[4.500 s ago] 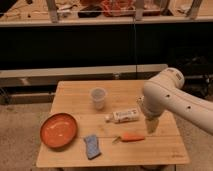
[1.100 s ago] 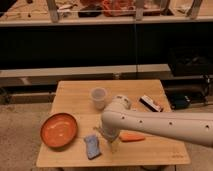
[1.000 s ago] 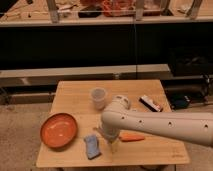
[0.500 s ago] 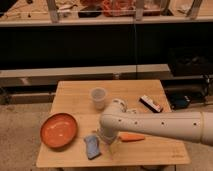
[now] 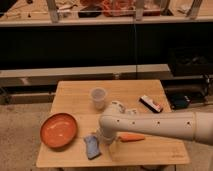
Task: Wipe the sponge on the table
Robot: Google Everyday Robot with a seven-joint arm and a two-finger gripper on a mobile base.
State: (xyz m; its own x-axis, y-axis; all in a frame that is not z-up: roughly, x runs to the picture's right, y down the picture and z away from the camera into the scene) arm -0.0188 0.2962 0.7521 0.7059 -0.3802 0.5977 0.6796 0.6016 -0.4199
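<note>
The blue sponge (image 5: 91, 146) lies flat near the front edge of the light wooden table (image 5: 125, 90), just right of the orange bowl. My white arm reaches in from the right, low across the table's front half. Its wrist ends right beside the sponge, and the gripper (image 5: 111, 145) hangs down at the sponge's right side. Whether the gripper touches the sponge is hidden by the arm.
An orange bowl (image 5: 59, 130) sits at the front left. A clear plastic cup (image 5: 98, 97) stands mid-table, with a white object (image 5: 120, 107) partly hidden behind my arm. A carrot (image 5: 132, 136) lies under the arm, and a black block (image 5: 150, 103) at the right. A dark shelf rack (image 5: 100, 45) stands behind.
My arm swung from the table's right side to its front left, then crept slightly lower and closer to the sponge. The sponge has not moved.
</note>
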